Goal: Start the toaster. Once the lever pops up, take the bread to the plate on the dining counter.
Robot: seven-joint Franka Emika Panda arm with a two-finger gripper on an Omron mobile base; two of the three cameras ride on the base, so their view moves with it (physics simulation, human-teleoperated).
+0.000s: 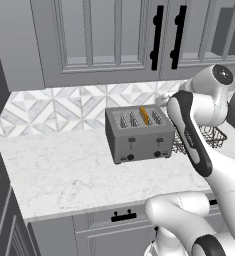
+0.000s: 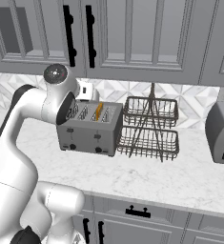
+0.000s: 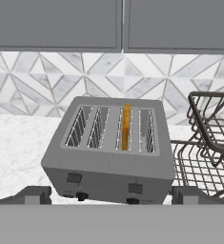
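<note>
Even, soft rendered light with faint shadows, no glare, slightly coarse but uniformly sharp.

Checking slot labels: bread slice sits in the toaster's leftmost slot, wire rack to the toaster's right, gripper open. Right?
Not quite. The bread slice is in the third slot from the left of the toaster, as the hand view shows. The wire rack to its right and the open gripper are correct.

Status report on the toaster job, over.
End effector open, empty, facing the toaster front. Bread standing in the third slot, levers untouched. Wire rack close on the toaster's right; approach otherwise unobstructed.
</note>
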